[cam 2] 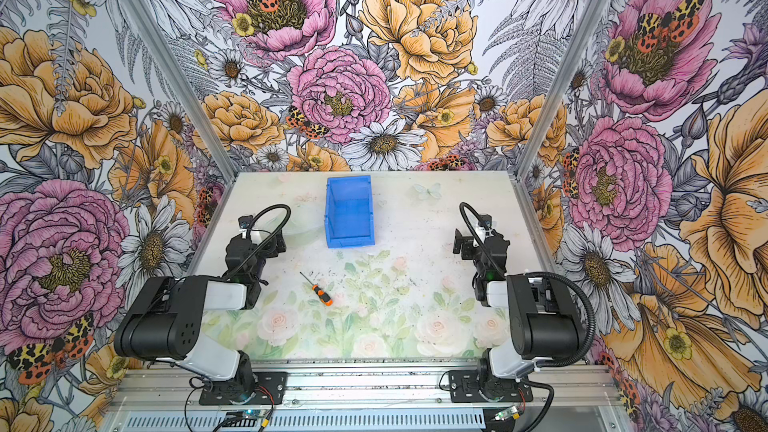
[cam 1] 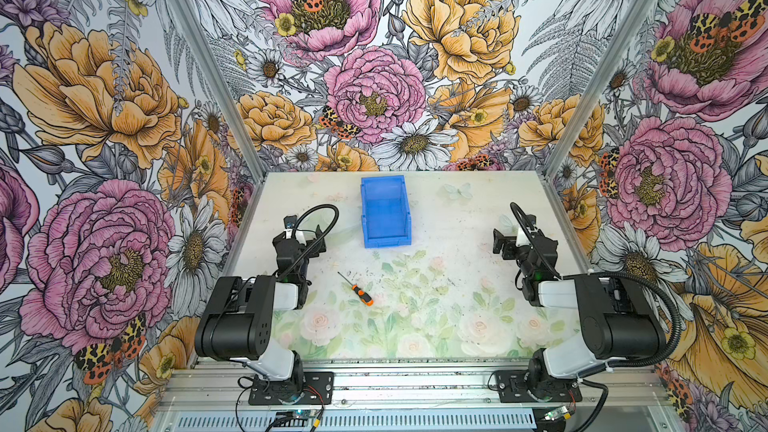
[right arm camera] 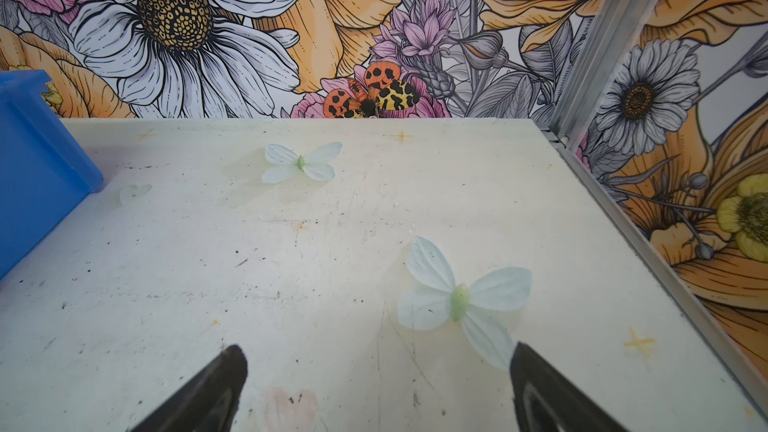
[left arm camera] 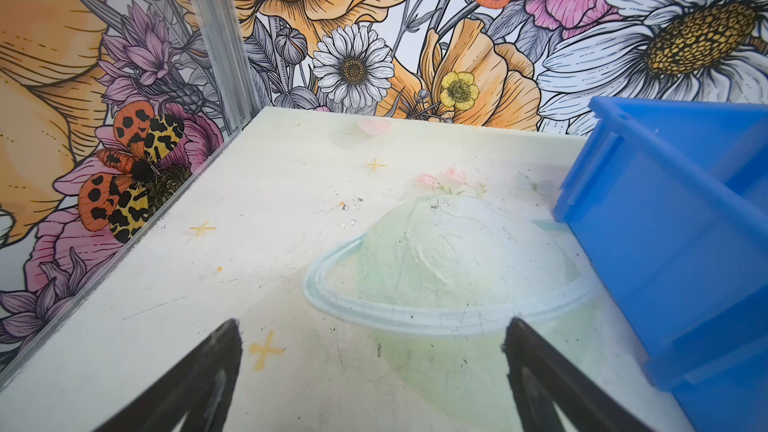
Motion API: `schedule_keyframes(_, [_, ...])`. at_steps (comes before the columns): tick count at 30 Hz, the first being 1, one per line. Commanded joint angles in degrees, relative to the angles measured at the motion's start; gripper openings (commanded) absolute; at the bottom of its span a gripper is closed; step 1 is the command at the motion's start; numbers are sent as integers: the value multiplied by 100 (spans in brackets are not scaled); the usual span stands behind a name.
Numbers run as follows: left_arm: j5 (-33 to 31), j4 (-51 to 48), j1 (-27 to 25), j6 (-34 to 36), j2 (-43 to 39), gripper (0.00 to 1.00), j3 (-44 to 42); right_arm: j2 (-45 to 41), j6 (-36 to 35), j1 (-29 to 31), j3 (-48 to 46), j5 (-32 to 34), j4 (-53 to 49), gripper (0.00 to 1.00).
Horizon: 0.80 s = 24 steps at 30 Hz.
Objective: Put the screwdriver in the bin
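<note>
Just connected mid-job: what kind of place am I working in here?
Probably a robot test cell, not a home or workshop: left arm and right arm bolted to an aluminium rail, a tabletop boxed in by flower-printed wall panels, with a blue bin and a screwdriver set out.

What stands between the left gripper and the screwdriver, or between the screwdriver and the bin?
Nothing visible. Only bare table lies between the open left gripper and the screwdriver, and between it and the bin.
</note>
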Motion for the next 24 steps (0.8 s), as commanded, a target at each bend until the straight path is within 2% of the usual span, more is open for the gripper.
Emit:
schedule_keyframes(1, [-20, 121, -3, 51, -9, 99, 31, 25, 33, 32, 84, 79, 38, 99])
schedule_keyframes(16, [198, 144, 108, -22, -95, 99, -23, -6, 25, 29, 62, 96, 78, 99])
schedule_keyframes(20, [142, -134, 181, -137, -437, 99, -35, -216, 188, 60, 256, 593, -458, 99])
schedule_keyframes(24, [5, -995, 189, -160, -1116, 99, 66, -536, 165, 84, 301, 515, -853, 99])
